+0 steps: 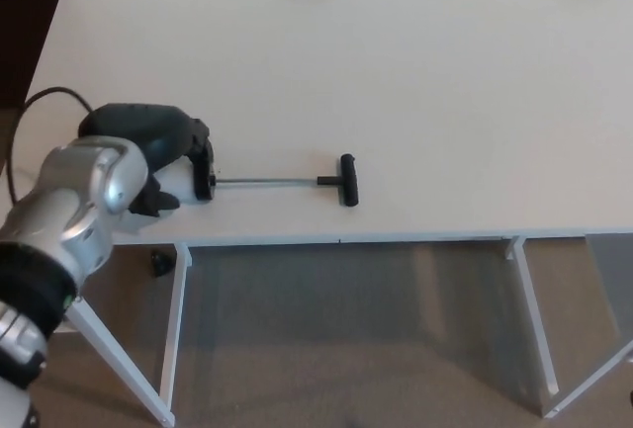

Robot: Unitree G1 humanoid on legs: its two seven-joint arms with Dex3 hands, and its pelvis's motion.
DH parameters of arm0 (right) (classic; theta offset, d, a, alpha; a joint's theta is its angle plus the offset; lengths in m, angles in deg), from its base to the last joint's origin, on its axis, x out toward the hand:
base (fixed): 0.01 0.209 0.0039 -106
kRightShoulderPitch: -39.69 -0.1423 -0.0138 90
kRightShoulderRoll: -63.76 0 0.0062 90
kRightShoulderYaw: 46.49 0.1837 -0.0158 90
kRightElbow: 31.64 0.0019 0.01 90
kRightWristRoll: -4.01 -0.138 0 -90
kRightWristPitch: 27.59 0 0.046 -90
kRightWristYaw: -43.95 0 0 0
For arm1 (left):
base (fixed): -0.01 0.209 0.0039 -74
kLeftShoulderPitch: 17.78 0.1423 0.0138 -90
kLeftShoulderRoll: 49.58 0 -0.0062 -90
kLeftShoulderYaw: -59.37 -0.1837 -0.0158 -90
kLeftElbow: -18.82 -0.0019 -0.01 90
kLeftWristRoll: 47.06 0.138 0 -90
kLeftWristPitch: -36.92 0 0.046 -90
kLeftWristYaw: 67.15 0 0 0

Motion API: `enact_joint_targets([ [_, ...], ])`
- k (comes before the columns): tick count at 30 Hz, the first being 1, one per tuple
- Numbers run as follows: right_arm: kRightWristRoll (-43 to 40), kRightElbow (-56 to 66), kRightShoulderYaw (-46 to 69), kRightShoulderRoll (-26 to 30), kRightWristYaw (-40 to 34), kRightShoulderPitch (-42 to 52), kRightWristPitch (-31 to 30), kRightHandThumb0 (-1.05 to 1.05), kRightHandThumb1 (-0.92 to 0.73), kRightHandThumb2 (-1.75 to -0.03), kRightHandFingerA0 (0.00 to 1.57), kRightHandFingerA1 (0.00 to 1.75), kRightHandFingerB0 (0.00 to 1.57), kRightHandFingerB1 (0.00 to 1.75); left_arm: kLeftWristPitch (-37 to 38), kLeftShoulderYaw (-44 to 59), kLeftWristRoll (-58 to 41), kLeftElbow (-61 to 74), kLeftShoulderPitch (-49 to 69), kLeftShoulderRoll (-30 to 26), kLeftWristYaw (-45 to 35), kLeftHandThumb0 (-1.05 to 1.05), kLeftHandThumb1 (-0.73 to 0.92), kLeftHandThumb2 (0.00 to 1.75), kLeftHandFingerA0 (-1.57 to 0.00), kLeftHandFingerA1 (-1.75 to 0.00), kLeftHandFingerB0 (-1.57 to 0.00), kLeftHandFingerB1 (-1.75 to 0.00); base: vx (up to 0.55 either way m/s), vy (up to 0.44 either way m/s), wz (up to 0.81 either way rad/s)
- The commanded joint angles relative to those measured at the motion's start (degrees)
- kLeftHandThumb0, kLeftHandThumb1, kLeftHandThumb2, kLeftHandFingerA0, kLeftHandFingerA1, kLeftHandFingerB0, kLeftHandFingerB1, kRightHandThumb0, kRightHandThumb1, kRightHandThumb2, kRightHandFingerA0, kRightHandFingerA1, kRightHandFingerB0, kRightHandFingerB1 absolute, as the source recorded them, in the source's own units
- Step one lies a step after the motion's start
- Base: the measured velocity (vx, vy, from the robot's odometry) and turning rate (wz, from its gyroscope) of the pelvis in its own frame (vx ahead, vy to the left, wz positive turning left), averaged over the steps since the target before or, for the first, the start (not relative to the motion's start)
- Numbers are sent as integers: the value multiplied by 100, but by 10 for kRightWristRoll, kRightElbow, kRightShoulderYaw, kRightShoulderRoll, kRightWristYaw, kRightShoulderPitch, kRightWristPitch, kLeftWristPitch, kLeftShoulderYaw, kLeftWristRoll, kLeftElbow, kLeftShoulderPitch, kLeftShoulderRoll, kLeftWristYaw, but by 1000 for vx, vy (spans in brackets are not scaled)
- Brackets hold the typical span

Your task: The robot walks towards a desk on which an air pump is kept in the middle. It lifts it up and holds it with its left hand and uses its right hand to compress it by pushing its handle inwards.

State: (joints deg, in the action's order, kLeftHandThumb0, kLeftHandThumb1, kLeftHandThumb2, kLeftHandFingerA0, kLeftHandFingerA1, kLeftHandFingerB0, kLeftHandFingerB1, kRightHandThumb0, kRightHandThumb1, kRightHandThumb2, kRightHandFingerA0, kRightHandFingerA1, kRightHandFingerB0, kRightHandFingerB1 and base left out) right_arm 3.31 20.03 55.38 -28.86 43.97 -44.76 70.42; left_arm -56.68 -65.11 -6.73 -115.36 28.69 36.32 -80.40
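We look down from the robot's head onto a wide, pale cream desk top (396, 62) on slim white metal legs, with grey-brown carpet (346, 339) below.

Near the desk's front edge, left of its middle, lies the air pump (277, 181), flat on the surface and parallel to that edge. Its thin silver metal rod (267, 182) is drawn out and runs rightward to a short black T-shaped handle (347, 179), which rests on the desk. At the rod's left end we see the black round cap (203, 175) of the pump's barrel; the barrel itself is almost wholly hidden behind the hand, with only a pale patch showing just left of the cap.

The robot's left hand (158, 141), black and thick-fingered, comes in from the left on a silver and grey forearm (74, 211). It sits on the barrel end of the pump, directly left of the cap, with its fingers curled over the top of the barrel and a thumb tip showing below near the desk's front edge. The hand appears wrapped around the barrel, and the pump lies on the desk. A black cable (30, 117) loops behind the wrist.

The robot's right hand does not show in this view.
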Motion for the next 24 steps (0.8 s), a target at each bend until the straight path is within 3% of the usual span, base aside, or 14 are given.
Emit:
enact_joint_targets([
  [1, 5, 11, -1, 1, -14, 0, -5, -42, -53, -58, 78, 47, 69, 44, 27, -49, 47, -24, 27, 18, 35, -23, 63, 58, -70, -120, -66, -47, 0, 0, 0],
  [2, 5, 11, -1, 1, -14, 0, -5, -42, -53, -58, 78, 47, 69, 44, 27, -49, 47, -24, 27, 18, 35, -23, 63, 58, -70, -120, -66, -47, 0, 0, 0],
  [3, 5, 13, -1, 1, -15, -2, -8, -40, -54, -58, 77, 46, 68, 43, 34, -52, 49, -27, 27, 19, 57, -21, 64, 60, -66, -139, -62, -52, 0, 0, 0],
  [4, 3, 16, 0, 0, -15, -4, -14, -40, -54, -58, 77, 46, 68, 43, 43, -53, 49, -32, 27, 20, 75, -21, 64, 60, -66, -139, -62, -52, 0, 0, 0],
  [5, 3, 16, 1, 1, -14, -4, -14, -39, -53, -58, 78, 46, 68, 44, 46, -55, 50, -32, 26, 20, 82, -17, 63, 58, -62, -151, -65, -61, 0, 0, 0],
  [13, 6, 15, -1, 4, -17, -13, -23, -35, -57, -57, 80, 45, 71, 44, 57, -49, 40, -48, 17, 27, 99, -18, 66, 59, -63, -150, -67, -72, 0, 0, 0],
  [14, 7, 17, -1, 4, -17, -12, -23, -36, -56, -57, 80, 45, 71, 44, 63, -46, 38, -48, 19, 25, 105, -17, 68, 56, -63, -162, -68, -74, 0, 0, 0],
  [15, 8, 18, -2, 4, -18, -12, -24, -36, -56, -57, 80, 45, 71, 44, 67, -44, 36, -48, 20, 25, 110, -17, 68, 56, -63, -162, -68, -74, 0, 0, 0],
  [16, 9, 19, -2, 4, -19, -10, -21, -35, -57, -57, 80, 46, 71, 44, 75, -41, 34, -45, 22, 22, 119, -17, 69, 56, -64, -162, -64, -88, 0, 0, 0],
  [17, 9, 19, -3, 4, -19, -10, -19, -35, -57, -57, 80, 46, 71, 44, 78, -39, 34, -44, 22, 21, 123, -17, 69, 56, -64, -162, -64, -88, 0, 0, 0],
  [18, 10, 21, -3, 4, -20, -10, -21, -36, -57, -57, 80, 45, 71, 44, 89, -33, 28, -38, 24, 17, 131, -19, 78, 55, -61, -175, -41, -149, 0, 0, 0],
  [20, 10, 24, -3, 5, -20, -10, -25, -36, -57, -57, 80, 45, 71, 44, 103, -24, 22, -32, 26, 14, 141, -19, 78, 55, -61, -175, -41, -149, 0, 0, 0],
  [21, 11, 29, -4, 6, -19, -9, -25, -36, -58, -57, 79, 45, 70, 44, 108, -18, 18, -28, 25, 14, 143, -21, 83, 55, -59, -175, -38, -158, 0, 0, 0],
  [24, 11, 47, -5, 6, -16, -4, -24, -40, -58, -57, 80, 45, 69, 43, 117, -5, 11, -17, 22, 11, 147, -19, 81, 54, -56, -175, -35, -154, 0, 0, 0],
])
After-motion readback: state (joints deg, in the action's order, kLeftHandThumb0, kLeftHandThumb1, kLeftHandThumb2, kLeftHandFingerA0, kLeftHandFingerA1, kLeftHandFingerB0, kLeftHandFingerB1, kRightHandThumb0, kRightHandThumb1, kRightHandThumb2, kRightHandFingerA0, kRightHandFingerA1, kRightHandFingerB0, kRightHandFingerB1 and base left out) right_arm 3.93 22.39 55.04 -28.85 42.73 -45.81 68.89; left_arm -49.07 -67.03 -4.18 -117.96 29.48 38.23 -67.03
